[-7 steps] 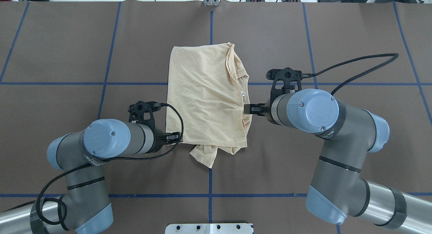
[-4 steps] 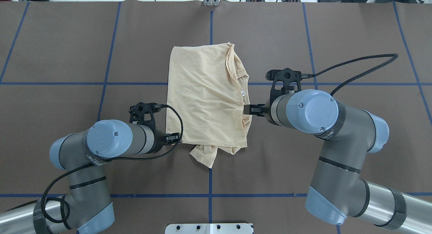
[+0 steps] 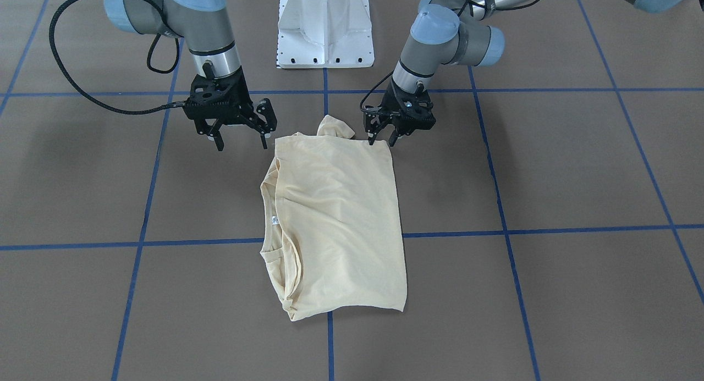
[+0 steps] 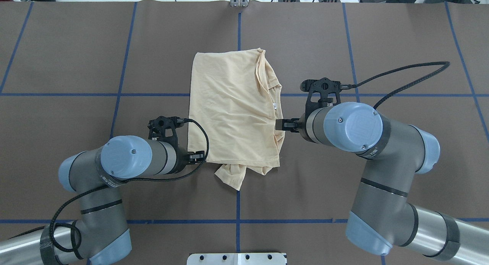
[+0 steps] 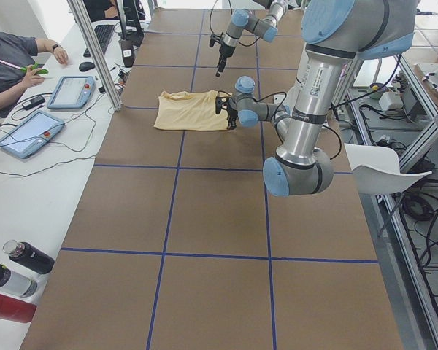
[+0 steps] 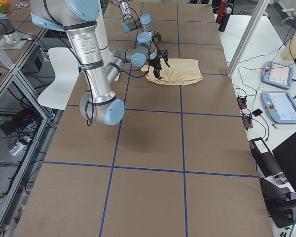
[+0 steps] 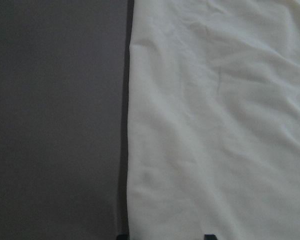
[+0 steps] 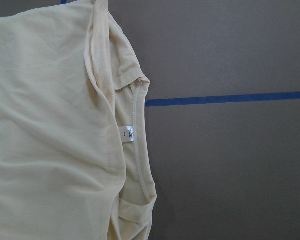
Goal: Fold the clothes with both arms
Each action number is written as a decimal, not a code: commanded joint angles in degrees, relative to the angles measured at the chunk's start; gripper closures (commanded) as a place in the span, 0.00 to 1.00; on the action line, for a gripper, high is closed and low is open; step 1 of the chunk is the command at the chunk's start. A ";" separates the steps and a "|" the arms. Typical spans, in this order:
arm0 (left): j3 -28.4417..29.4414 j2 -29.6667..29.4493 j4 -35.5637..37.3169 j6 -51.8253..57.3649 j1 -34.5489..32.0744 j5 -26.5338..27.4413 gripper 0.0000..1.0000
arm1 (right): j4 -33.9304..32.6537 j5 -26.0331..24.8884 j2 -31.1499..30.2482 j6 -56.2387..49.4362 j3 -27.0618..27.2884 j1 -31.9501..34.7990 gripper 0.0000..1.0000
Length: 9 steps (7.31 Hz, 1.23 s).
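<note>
The pale cream-yellow T-shirt (image 3: 335,221) lies folded into a rough rectangle at the middle of the table (image 4: 233,112), plain side up. Its white neck label (image 8: 128,133) shows on my right side. A sleeve end (image 4: 229,177) sticks out from the edge nearest my base. My left gripper (image 3: 382,142) is open, low at the shirt's near left corner (image 4: 196,156); the left wrist view shows the shirt's edge (image 7: 127,150) between its tips. My right gripper (image 3: 242,143) is open wide and empty, raised just off the shirt's near right corner (image 4: 280,124).
The brown table top carries blue tape grid lines (image 4: 238,204). My white pedestal base (image 3: 324,29) stands at the near edge. A side desk with tablets (image 5: 73,91) and a seated person lies beyond the far edge; bottles (image 5: 14,277) stand on it.
My left arm's elbow has shifted a little to the right; its gripper stays at the shirt's corner. The right arm and the shirt have hardly moved.
</note>
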 commanded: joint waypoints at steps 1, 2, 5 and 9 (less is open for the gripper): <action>0.17 -0.02 0.00 0.03 0.00 0.00 0.44 | 0.00 0.00 0.00 0.00 -0.02 -0.01 0.00; 0.34 -0.02 0.00 0.03 0.00 0.00 0.44 | 0.00 0.09 0.00 0.00 -0.02 -0.01 0.00; 0.52 -0.28 0.00 0.03 0.00 0.00 0.72 | 0.00 0.09 0.00 0.00 -0.11 -0.01 0.00; -0.26 -0.20 0.26 0.12 -0.17 0.09 1.00 | 0.00 -0.26 -0.09 2.61 -0.54 -1.23 0.00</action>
